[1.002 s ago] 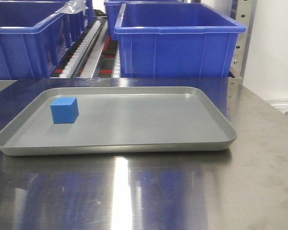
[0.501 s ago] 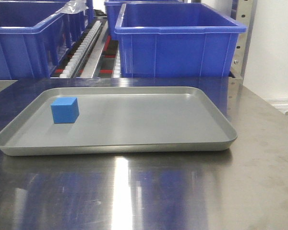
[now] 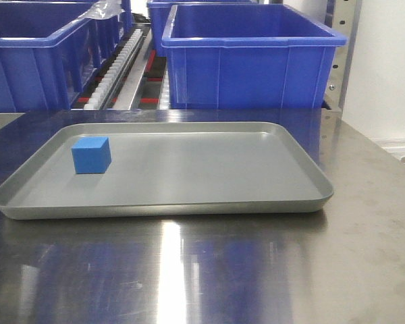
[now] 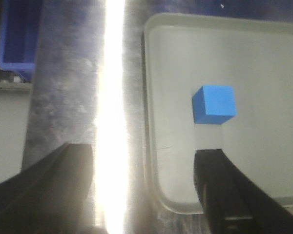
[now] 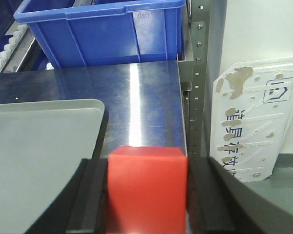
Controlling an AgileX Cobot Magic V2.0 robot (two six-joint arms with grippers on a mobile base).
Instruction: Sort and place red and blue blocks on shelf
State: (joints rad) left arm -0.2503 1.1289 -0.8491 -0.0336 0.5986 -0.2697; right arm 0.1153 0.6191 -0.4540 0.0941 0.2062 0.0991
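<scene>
No change on the tray (image 3: 162,209) this past second: blue block (image 3: 91,155) sits at its left end, left hand (image 4: 144,168) spread just short of it. Just off the tray's right edge, right hand (image 5: 147,207) pinches the red block (image 5: 147,175), bound for the shelf (image 3: 116,67), I'd judge.

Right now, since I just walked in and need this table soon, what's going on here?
The right gripper is shut on the red block, beside a corner of the grey tray. The left gripper is open over the tray's edge, short of the light blue block, which lies alone on the tray. Neither block is on the shelf yet.
</scene>
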